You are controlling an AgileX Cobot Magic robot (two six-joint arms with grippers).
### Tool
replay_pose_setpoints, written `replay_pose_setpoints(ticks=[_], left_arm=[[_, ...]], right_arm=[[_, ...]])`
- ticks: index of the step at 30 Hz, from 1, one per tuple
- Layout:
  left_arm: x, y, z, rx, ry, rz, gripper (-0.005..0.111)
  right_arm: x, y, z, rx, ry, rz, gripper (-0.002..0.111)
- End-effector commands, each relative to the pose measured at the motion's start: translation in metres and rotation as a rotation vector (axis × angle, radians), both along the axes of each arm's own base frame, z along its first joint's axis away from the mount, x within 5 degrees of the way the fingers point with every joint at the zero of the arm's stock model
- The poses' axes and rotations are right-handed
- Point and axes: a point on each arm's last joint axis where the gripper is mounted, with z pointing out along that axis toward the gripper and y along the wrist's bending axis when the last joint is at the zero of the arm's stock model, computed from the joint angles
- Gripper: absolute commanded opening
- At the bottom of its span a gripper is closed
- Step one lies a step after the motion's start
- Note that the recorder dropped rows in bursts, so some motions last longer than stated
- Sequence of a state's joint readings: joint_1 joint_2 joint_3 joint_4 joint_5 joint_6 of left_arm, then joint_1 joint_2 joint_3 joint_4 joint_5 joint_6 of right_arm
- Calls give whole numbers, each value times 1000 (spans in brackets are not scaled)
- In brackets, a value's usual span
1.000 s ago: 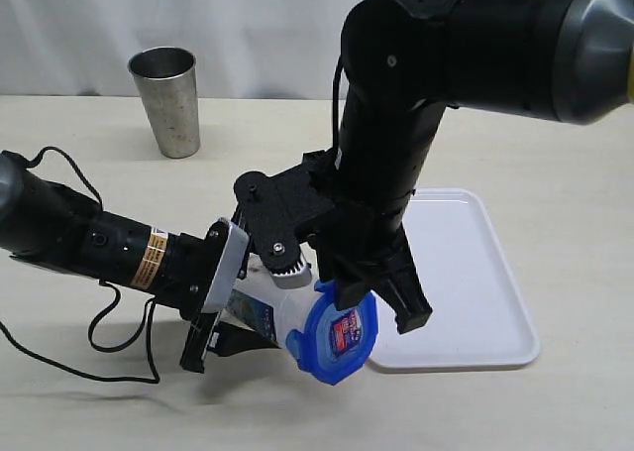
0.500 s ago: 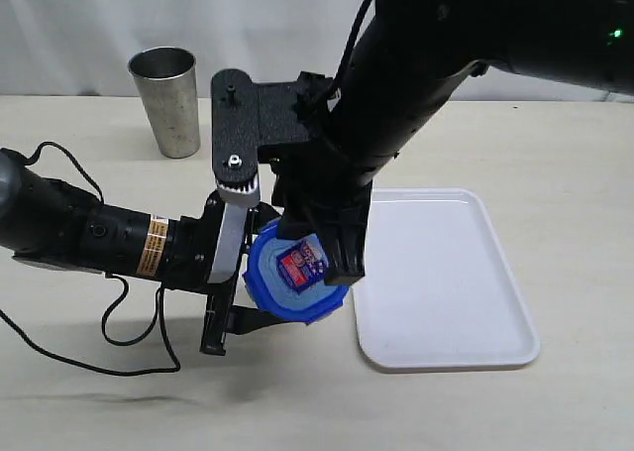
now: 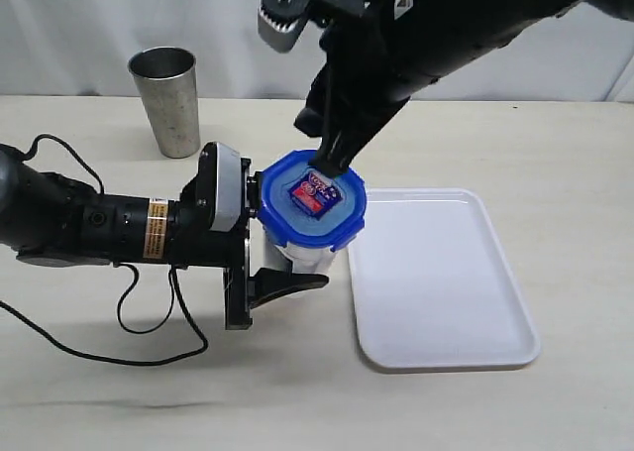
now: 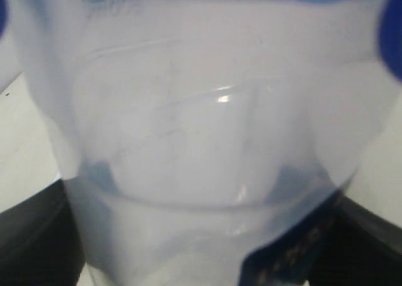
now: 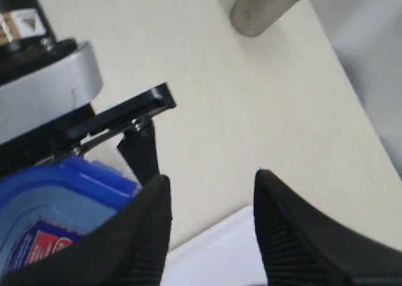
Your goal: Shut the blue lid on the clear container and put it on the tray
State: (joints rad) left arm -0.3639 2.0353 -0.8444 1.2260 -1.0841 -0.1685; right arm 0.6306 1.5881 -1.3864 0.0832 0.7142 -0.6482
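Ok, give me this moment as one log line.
left gripper: holding container | lid: on container, latching unclear | right gripper: open, over lid | tray: container not on it

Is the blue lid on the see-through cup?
On. The blue lid sits atop the clear container; flaps snapped or not, cannot tell.

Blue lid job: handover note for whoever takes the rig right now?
Left gripper: shut on the tall clear plastic container, held beside the flat white rectangular plastic tray, not on it.
Right gripper: open, holding nothing, over the rim of the roundish blue plastic lid.
Done: lid sits on the container. Can't tell if the flaps are snapped.
Left: check the flaps, then set the container on the tray.
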Motion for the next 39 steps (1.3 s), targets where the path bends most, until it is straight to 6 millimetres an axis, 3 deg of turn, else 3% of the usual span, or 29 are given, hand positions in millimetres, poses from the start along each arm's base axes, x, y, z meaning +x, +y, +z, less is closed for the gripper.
replay_pose_setpoints(ticks=[1, 4, 8, 14, 19, 23, 28, 33, 39], left_arm=[[0, -4, 10, -63, 36, 7, 0], [3, -4, 12, -101, 139, 72, 0], [11, -2, 13, -144, 263, 191, 0], [23, -8, 25, -176, 305, 189, 0], [35, -21, 22, -3, 296, 251, 0], [45, -40, 24, 164, 213, 321, 0], [58, -74, 45, 361, 5, 413, 0], [55, -102, 55, 528, -266, 422, 0], [48, -123, 55, 694, -551, 420, 0]], right_arm=[[-12, -9, 32, 174, -28, -90, 41], [-21, -11, 42, 241, 0, -109, 37], [-45, -32, 59, 304, -87, -128, 4], [-109, -80, 70, 516, -198, -194, 5], [-157, -116, 75, 653, -264, -211, 5], [-197, -144, 75, 760, -335, -206, 5], [-241, -176, 70, 894, -404, -196, 5], [-265, -193, 60, 968, -438, -187, 5], [-289, -209, 53, 1054, -483, -159, 5]])
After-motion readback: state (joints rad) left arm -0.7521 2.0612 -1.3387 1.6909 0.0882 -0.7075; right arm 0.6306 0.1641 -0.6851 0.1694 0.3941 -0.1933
